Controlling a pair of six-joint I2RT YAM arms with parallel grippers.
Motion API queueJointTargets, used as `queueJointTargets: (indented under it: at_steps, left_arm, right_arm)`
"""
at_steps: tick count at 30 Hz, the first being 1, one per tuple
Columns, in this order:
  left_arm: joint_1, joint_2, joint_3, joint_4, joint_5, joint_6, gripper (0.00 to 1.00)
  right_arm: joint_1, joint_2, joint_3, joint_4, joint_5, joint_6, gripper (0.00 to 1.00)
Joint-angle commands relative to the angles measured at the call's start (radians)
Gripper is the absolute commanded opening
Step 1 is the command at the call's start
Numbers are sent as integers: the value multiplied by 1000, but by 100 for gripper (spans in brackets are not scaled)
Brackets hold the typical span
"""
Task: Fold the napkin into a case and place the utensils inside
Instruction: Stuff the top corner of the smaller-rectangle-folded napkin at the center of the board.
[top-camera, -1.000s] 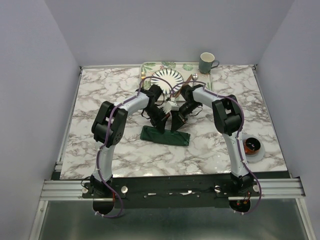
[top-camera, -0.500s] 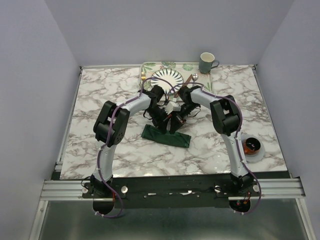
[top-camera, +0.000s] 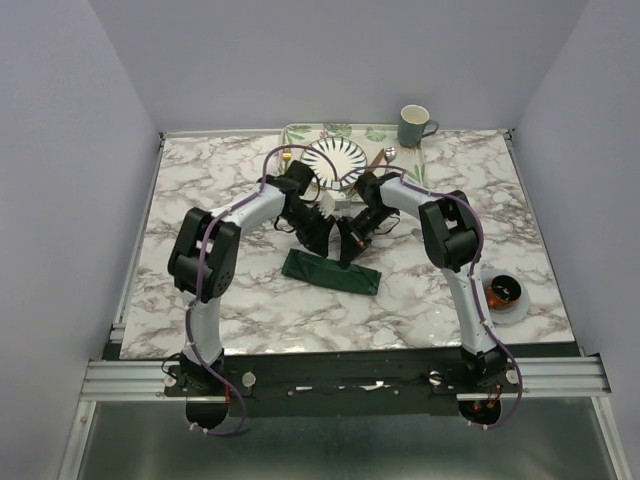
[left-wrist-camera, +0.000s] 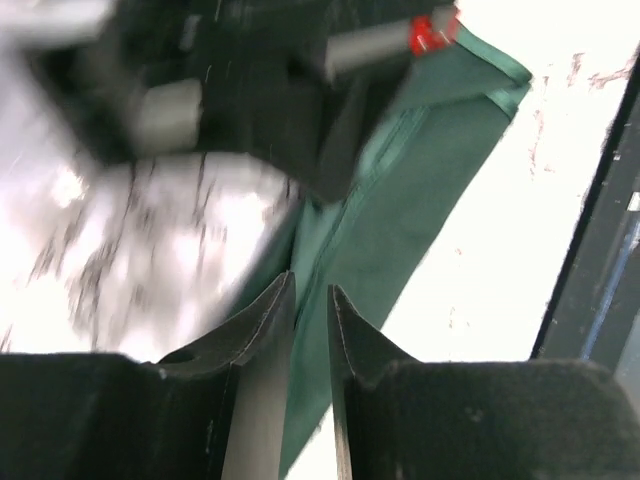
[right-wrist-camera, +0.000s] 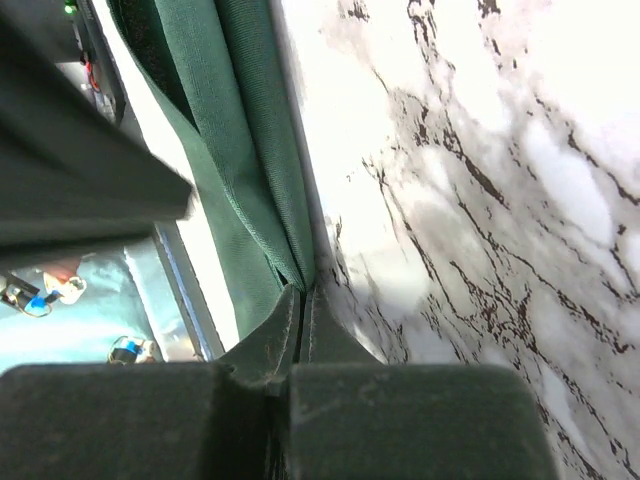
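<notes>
The dark green napkin (top-camera: 330, 272) lies folded into a narrow strip, the case, on the marble table in front of the plate. My right gripper (right-wrist-camera: 303, 288) points down at its far edge, shut, with a fold of the napkin (right-wrist-camera: 225, 140) pinched at its tips. Just to the left, my left gripper (left-wrist-camera: 311, 282) hovers over the napkin (left-wrist-camera: 400, 210), its jaws a narrow gap apart and holding nothing. From above, the left gripper (top-camera: 324, 232) and right gripper (top-camera: 345, 254) nearly touch. A gold fork (top-camera: 287, 154), a copper knife (top-camera: 372, 164) and a spoon (top-camera: 389, 153) lie beside the striped plate (top-camera: 335, 157).
The leaf-patterned tray (top-camera: 300, 132) holds the plate at the table's back, with a green mug (top-camera: 413, 125) at its right end. A small white dish with something orange (top-camera: 503, 294) sits near the right edge. Both forearms crowd the space between plate and napkin.
My left gripper has let go and opened slightly, and its elbow has swung left. The right gripper has closed onto the napkin's edge. The napkin has stayed where it was.
</notes>
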Motion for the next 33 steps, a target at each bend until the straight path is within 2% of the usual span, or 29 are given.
queueJointTargets:
  at_steps: [1, 6, 9, 14, 20, 21, 23, 24, 26, 31, 33]
  left_arm:
    - [43, -169, -100, 73, 45, 0, 32]
    - [41, -251, -252, 92, 36, 20, 26]
    - [37, -256, -297, 124, 19, -15, 18]
    - [29, -185, -288, 165, 11, -109, 11]
    - [29, -81, -239, 219, 25, -219, 5]
    - [29, -70, -232, 219, 22, -223, 5]
    - [32, -30, -228, 213, 5, -226, 3]
    - [37, -18, -228, 205, 2, -229, 2]
    - [49, 4, -229, 202, 9, -246, 1]
    - [51, 16, -217, 191, 13, -244, 1]
    - [51, 19, -205, 187, 14, -252, 0]
  right_arm:
    - [8, 17, -6, 28, 21, -9, 1]
    - [10, 17, 0, 36, 24, 5, 1]
    - [8, 16, 2, 34, 29, 10, 3]
    - [8, 6, 2, 26, 39, 14, 11]
    - [10, -9, -9, 22, 53, 36, 28]
    - [8, -20, -7, 22, 61, 57, 36]
    - [1, -32, -7, 19, 70, 77, 43]
    - [-8, -49, -12, 16, 75, 88, 51]
    - [-19, -69, -18, 11, 93, 94, 56]
    - [-73, -121, -35, -10, 144, 92, 57]
    - [-93, -142, -49, -13, 165, 86, 54]
